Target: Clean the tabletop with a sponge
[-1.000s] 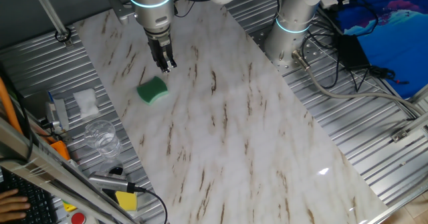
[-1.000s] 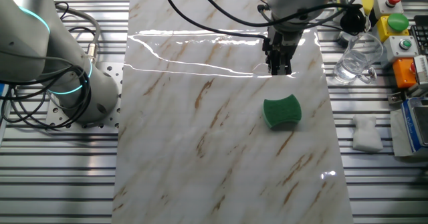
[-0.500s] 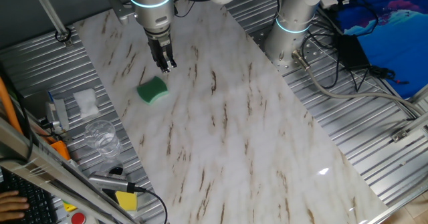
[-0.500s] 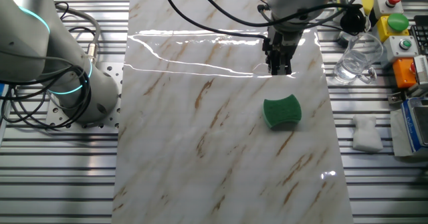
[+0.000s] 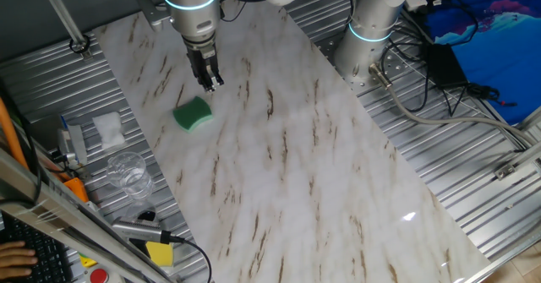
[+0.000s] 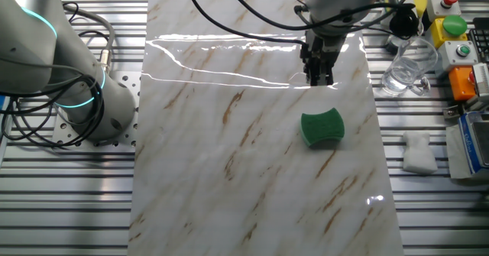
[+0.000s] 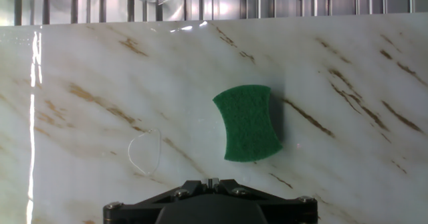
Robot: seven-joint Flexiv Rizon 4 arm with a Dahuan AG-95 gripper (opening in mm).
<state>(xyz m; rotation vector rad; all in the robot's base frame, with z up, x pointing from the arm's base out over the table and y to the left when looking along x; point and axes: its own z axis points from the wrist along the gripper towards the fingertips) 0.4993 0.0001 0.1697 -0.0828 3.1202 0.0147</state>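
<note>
This is a robotics lab or test cell rather than a home or kitchen. The marble-look tabletop (image 5: pixel 287 173) is a slab laid on a bed of ribbed grey metal rails (image 6: pixel 69 202), the kind used as a mounting base. Beyond one long edge of the tabletop, the robot arm's base with glowing teal rings stands bolted to the rails, trailing loose black cables (image 6: pixel 38 126). Beyond the opposite long edge sit control boxes with a green push button (image 6: pixel 454 25) and a red one (image 5: pixel 99 276). A keyboard (image 5: pixel 34 258) lies well beyond the same long edge of the tabletop.
</note>
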